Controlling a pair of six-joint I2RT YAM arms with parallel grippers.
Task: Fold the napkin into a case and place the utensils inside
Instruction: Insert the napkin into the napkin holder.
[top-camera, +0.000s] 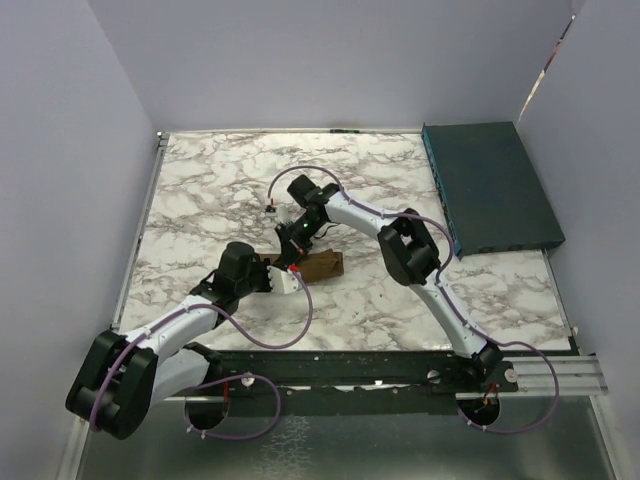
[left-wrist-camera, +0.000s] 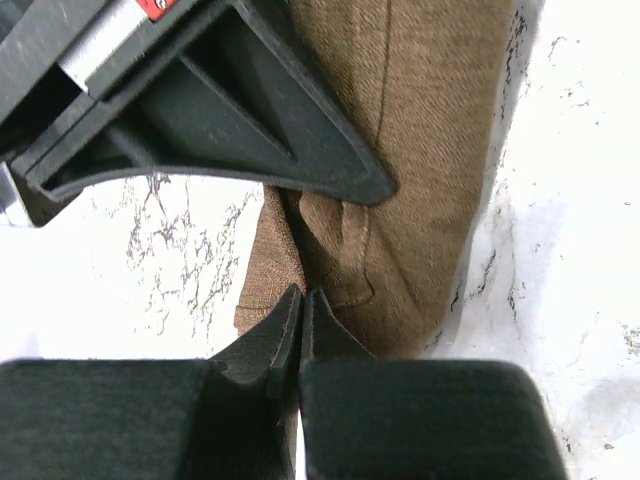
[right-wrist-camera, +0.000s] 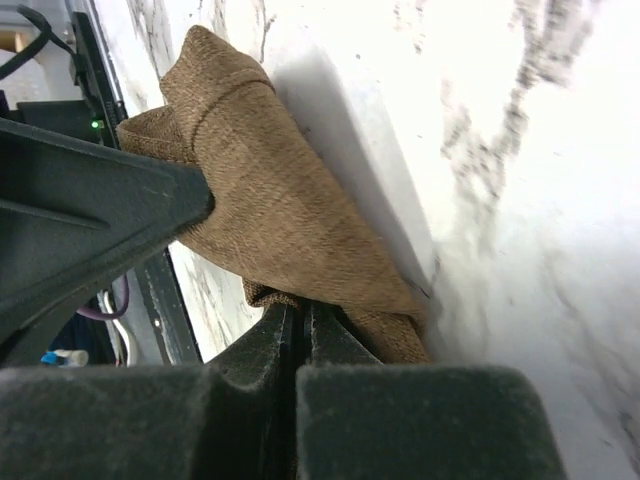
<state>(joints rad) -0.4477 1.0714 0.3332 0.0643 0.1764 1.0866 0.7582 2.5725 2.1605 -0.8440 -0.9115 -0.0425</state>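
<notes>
L claw (left-wrist-camera: 301, 300) pinching napkin (left-wrist-camera: 430, 150) edge | R claw (right-wrist-camera: 300, 315) pinching napkin too

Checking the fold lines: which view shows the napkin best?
Left wrist: the napkin fills much of the frame, creases and hem clear. Right wrist shows its bunched side; top external, just a small brown sliver.

I sit at a table (top-camera: 220, 180) with a white top full of grey swirls, like marble. Pale purple walls stand round it: the left wall (top-camera: 60, 150), the back wall (top-camera: 330, 60) and the right wall (top-camera: 600, 120). A flat dark teal box (top-camera: 490, 185) lies at the far right corner. A black rail (top-camera: 350, 365) runs along the near edge, with a grey metal sheet (top-camera: 400, 440) below it. The light is bright and soft.
</notes>
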